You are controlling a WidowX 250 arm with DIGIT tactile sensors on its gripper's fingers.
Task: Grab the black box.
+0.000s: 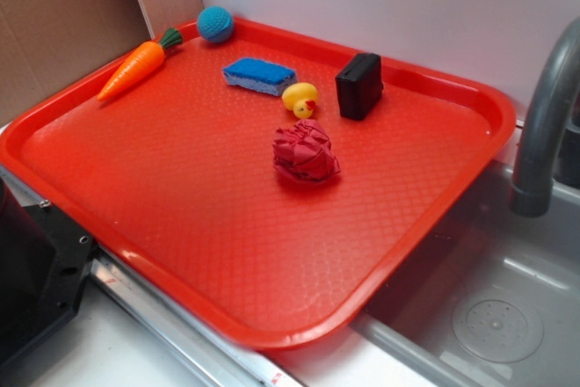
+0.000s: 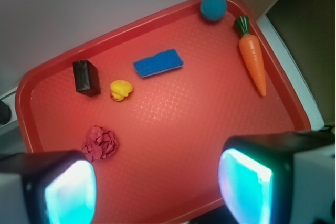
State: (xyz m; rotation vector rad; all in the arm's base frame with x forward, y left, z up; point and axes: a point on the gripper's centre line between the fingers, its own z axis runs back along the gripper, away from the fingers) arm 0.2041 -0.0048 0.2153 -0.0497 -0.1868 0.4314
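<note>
Because the black box [image 1: 359,85] stood upright near the red tray's [image 1: 181,296] far rim, just beside the yellow duck [image 1: 300,98] with the blue sponge [image 1: 259,75] beyond, I held my claw [image 2: 157,192] spread wide and empty, high above the tray for a clear approach.

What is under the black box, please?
The black box stands directly on the red tray, beside the yellow duck. Only tray surface shows around it; the patch beneath its base is covered, so nothing more can be told.
</note>
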